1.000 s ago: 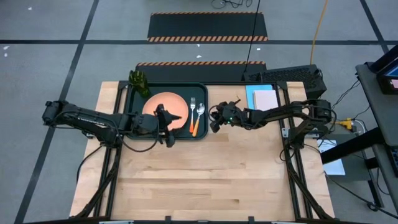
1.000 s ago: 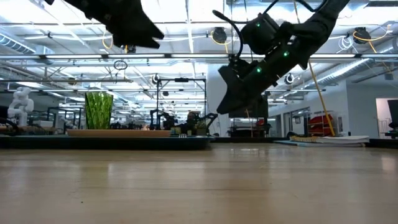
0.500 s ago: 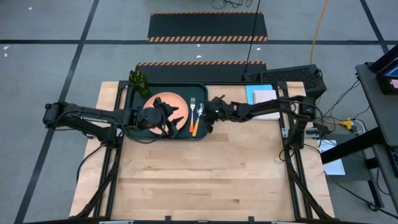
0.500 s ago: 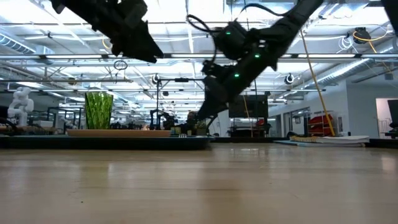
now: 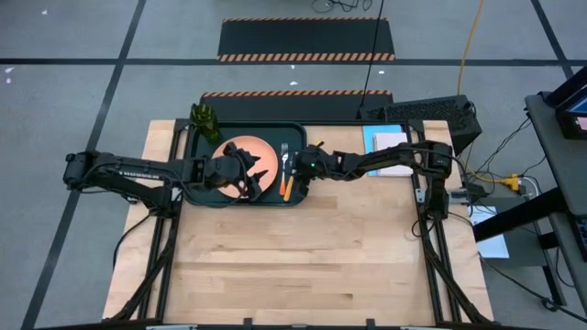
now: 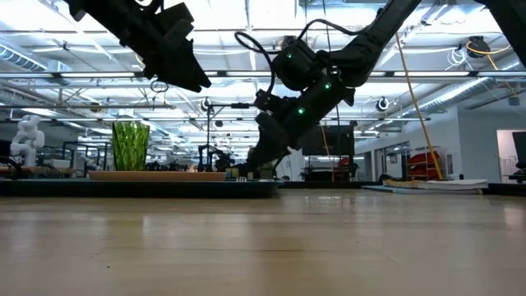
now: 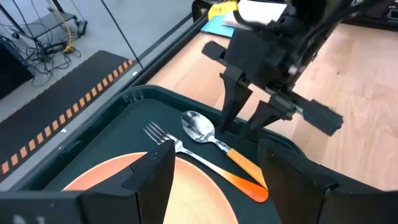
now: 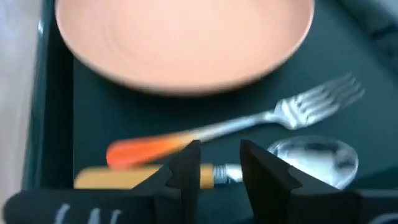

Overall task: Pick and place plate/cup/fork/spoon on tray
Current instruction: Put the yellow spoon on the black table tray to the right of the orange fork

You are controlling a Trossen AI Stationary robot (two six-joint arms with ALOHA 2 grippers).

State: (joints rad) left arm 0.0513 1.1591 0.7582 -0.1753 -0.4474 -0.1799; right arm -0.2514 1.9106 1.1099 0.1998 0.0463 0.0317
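The tray [image 5: 197,151] sits in the upper middle of the high view, on the far part of the table [image 5: 321,266]. On it lies the plate [image 5: 249,149], with the fork [image 5: 284,156] just to its right and the spoon [image 7: 205,132] beside the fork — both with orange handles. The cup [image 5: 205,121] stands at the tray's upper left corner.

The right gripper [image 5: 295,169] reaches in from the right side of the frame and is down over the spoon; in the right wrist view its fingers [image 8: 186,171] straddle the spoon's handle with a narrow gap, not yet pressed onto it.

The left gripper [image 5: 249,179] hovers over the plate's middle and right part, its jaws spread wide and holding nothing — in the low view it hangs high at the upper left.
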